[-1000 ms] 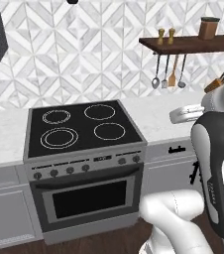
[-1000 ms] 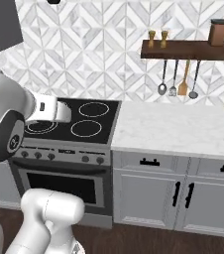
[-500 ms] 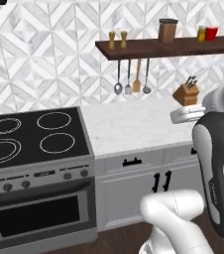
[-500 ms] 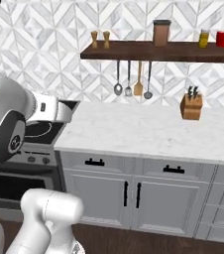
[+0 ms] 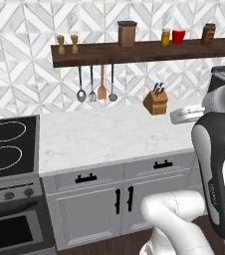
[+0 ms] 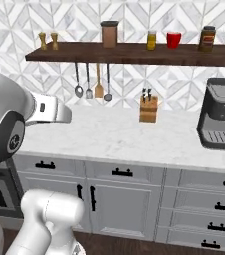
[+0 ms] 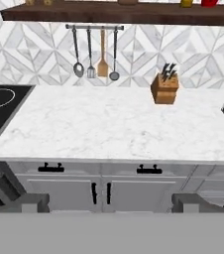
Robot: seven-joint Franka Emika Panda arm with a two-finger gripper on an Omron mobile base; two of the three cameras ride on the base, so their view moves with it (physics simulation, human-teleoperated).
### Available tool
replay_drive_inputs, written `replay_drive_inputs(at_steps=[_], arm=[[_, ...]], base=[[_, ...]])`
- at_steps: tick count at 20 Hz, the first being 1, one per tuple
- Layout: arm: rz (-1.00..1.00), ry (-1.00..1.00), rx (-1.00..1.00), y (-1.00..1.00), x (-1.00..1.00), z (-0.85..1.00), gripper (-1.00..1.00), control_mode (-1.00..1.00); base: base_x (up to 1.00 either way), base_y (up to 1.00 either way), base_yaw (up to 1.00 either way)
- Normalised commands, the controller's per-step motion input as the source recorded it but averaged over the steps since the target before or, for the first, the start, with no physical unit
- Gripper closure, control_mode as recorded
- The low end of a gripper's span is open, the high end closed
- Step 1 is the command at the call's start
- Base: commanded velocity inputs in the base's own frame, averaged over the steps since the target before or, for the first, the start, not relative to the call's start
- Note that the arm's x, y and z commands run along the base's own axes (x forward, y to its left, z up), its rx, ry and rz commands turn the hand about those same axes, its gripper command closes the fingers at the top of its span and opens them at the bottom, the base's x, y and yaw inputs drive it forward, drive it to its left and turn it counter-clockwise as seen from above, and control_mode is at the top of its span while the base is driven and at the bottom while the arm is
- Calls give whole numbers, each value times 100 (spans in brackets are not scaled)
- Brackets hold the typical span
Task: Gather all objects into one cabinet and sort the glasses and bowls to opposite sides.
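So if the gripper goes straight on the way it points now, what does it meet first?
Probably the counter, near its front edge, or the drawer fronts just below; depth is unclear. The open gripper holds nothing.

The surface (image 5: 109,134) is polished white marble with faint grey veins. The shelf (image 6: 134,52) is dark matt wood, the knife block (image 6: 148,109) lighter wood. Hanging utensils (image 7: 94,59) look like shiny metal, one spatula (image 5: 102,91) wooden. The red cup (image 6: 173,40) is glossy. The cooktop (image 5: 7,147) is smooth black glass.
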Motion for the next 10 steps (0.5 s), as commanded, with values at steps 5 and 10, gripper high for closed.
replay_drive_inputs(at_steps=[5, 10], arm=[[0, 0, 0, 0, 0, 0, -100, 100], [0, 0, 0, 0, 0, 0, -100, 100]], base=[[36, -95, 2], [44, -84, 11]])
